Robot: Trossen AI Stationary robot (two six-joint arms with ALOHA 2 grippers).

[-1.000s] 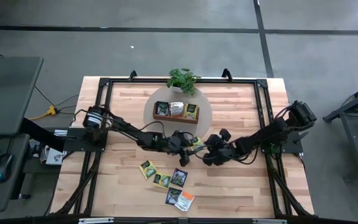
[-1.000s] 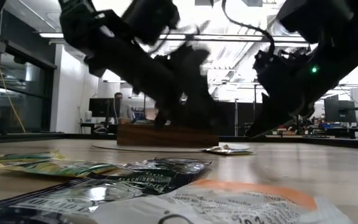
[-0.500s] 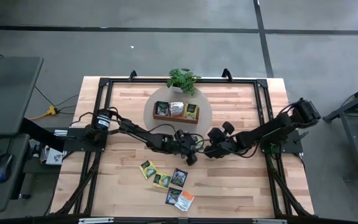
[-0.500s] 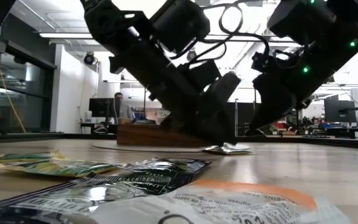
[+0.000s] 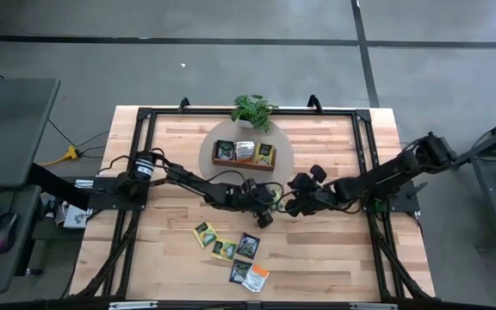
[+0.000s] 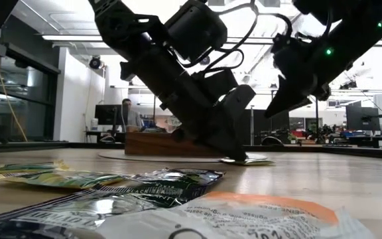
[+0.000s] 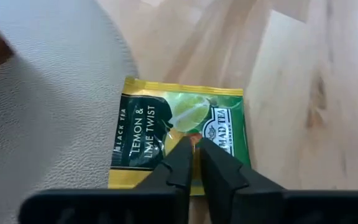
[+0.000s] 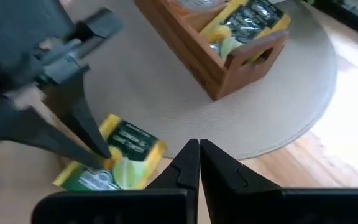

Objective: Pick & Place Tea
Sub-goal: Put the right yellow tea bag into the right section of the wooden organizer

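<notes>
Bench (image 5: pixel 334 250): wooden tray (image 5: pixel 244 155) on its round mat (image 5: pixel 284 157). Left gripper (image 7: pixel 194 163), the nearer, had fingers pinched on the lemon and lime tea sachet (image 7: pixel 178 138), lying flat at the mat's edge. Right gripper (image 8: pixel 199 163) hovered beside, fingers clenched, empty.

The yellow-green sachet (image 7: pixel 178 144) lying just ahead of the left gripper's (image 7: pixel 195 144) nearly closed jaws reads "BLACK TEA", "LEMON & LIME TWIST" and part of "AHMAD TEA". Print on the other sachets is illegible.
</notes>
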